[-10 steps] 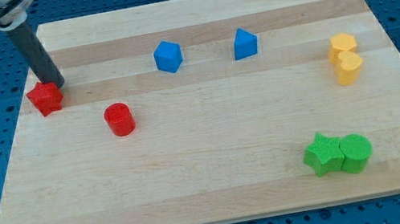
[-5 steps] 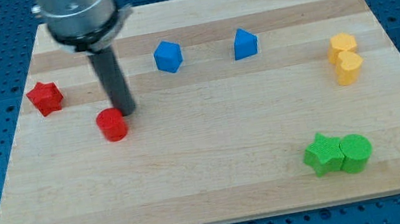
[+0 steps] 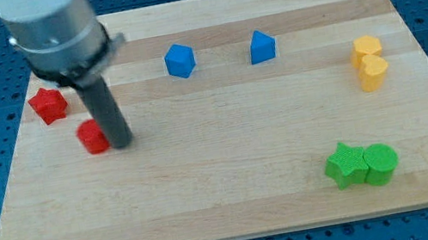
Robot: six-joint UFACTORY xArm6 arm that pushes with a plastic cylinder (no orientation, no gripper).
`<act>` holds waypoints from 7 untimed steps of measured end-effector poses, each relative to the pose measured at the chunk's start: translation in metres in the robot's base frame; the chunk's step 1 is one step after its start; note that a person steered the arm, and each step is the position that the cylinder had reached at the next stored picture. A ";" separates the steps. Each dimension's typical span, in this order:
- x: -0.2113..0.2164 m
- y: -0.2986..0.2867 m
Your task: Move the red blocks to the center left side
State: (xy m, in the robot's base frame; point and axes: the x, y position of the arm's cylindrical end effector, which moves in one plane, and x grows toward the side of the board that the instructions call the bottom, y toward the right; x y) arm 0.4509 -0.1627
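A red star-shaped block (image 3: pixel 48 105) lies at the view's left side of the wooden board. A red cylinder (image 3: pixel 93 137) lies below and right of it, partly hidden by my rod. My tip (image 3: pixel 121 142) rests on the board touching the red cylinder's right side. The rod rises from there to the view's upper left.
Two blue blocks (image 3: pixel 179 60) (image 3: pixel 262 46) lie near the view's top middle. Two yellow blocks (image 3: pixel 367 49) (image 3: pixel 374 72) touch at the right. A green star (image 3: pixel 344 164) and a green cylinder (image 3: pixel 381 163) touch at the lower right. The board's left edge (image 3: pixel 11 180) is close to the red blocks.
My tip moved from the red star over to the red cylinder's right side, then pushed the cylinder to the view's left and slightly down. The red star stayed put.
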 end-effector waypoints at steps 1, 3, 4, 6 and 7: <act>-0.040 -0.029; -0.038 0.034; -0.001 0.036; 0.018 -0.051; -0.014 -0.094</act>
State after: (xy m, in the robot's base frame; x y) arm 0.4367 -0.2566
